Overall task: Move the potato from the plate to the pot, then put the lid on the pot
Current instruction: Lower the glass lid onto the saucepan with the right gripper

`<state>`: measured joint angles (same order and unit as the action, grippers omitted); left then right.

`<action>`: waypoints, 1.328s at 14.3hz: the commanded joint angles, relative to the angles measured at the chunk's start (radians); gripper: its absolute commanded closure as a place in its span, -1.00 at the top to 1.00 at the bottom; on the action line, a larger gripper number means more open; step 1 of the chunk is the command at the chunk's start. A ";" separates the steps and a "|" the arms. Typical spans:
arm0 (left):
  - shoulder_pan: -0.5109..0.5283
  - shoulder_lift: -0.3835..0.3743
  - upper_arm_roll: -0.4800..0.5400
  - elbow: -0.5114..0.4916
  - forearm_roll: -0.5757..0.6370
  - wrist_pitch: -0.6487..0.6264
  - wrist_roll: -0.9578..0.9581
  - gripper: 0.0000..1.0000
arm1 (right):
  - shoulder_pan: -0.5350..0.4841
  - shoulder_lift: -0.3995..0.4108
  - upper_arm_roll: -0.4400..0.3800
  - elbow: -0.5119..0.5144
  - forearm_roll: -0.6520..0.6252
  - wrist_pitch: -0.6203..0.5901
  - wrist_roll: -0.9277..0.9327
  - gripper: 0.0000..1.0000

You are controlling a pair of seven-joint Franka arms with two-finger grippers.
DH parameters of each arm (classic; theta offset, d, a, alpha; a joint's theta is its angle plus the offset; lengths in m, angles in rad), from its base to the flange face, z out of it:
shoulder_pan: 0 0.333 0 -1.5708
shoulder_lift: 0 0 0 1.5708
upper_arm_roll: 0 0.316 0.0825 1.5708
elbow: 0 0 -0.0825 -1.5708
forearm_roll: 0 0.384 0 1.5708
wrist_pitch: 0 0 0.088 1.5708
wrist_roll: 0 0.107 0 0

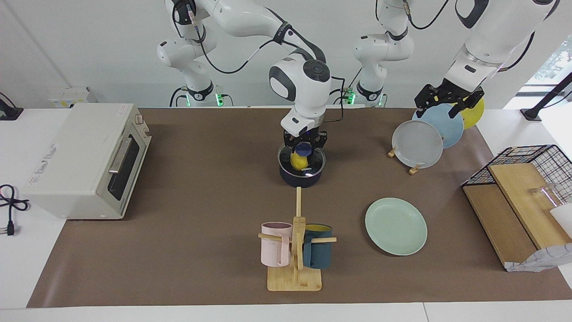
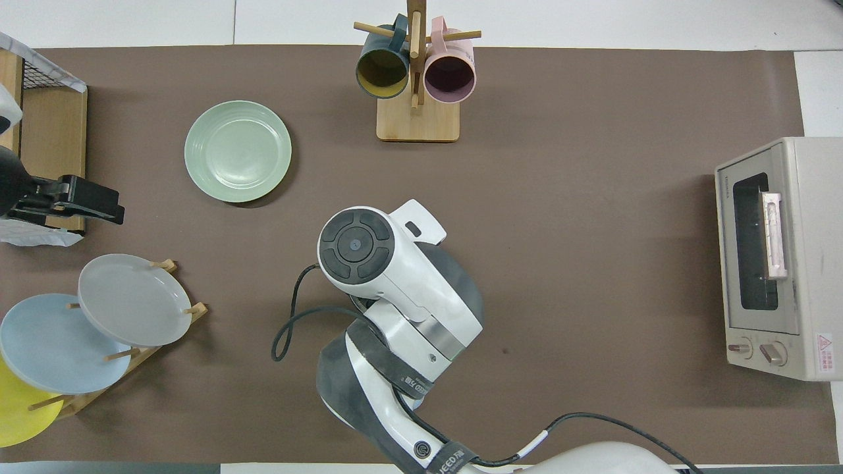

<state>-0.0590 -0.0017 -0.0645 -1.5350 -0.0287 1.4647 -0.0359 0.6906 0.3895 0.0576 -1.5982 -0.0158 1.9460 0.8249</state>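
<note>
A: Both arms busy?

B: No. The right gripper [image 1: 303, 144] clamps the lid [image 1: 301, 160] by its knob, seating it on the pot [image 1: 300, 176] over the potato [image 1: 297, 160], at the plate's [image 1: 396, 226] ten o'clock.

A: The left gripper [image 1: 448, 99]?

B: Waiting spread-fingered above the racked plates [image 1: 431, 134].

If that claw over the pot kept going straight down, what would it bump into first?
The right gripper points straight down at the blue knob of the lid, which seems to sit on the pot. It would likely press that knob first; the potato lies underneath.
</note>
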 commanded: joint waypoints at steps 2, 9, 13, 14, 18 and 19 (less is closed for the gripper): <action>0.019 -0.021 -0.014 -0.013 0.016 0.020 0.011 1.00 | -0.010 -0.012 0.007 -0.025 0.043 0.031 0.020 -1.00; 0.021 -0.032 -0.012 -0.030 0.015 0.002 0.011 1.00 | -0.011 -0.020 0.007 -0.061 0.043 0.060 0.013 -1.00; 0.021 -0.034 -0.011 -0.030 0.016 -0.012 0.010 1.00 | -0.011 -0.026 0.007 -0.083 0.043 0.080 0.011 0.09; 0.021 -0.034 -0.011 -0.030 0.016 -0.012 0.008 1.00 | -0.011 -0.026 0.005 -0.083 0.042 0.080 0.008 0.99; 0.022 -0.034 -0.005 -0.030 0.015 -0.010 -0.007 1.00 | -0.016 -0.024 0.005 -0.078 0.030 0.071 0.007 1.00; 0.024 -0.035 -0.005 -0.028 0.015 -0.009 -0.044 1.00 | -0.016 -0.024 0.005 -0.071 0.025 0.065 0.007 1.00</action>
<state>-0.0531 -0.0105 -0.0611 -1.5380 -0.0261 1.4583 -0.0448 0.6858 0.3755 0.0558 -1.6590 0.0147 2.0029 0.8255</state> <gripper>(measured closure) 0.000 0.000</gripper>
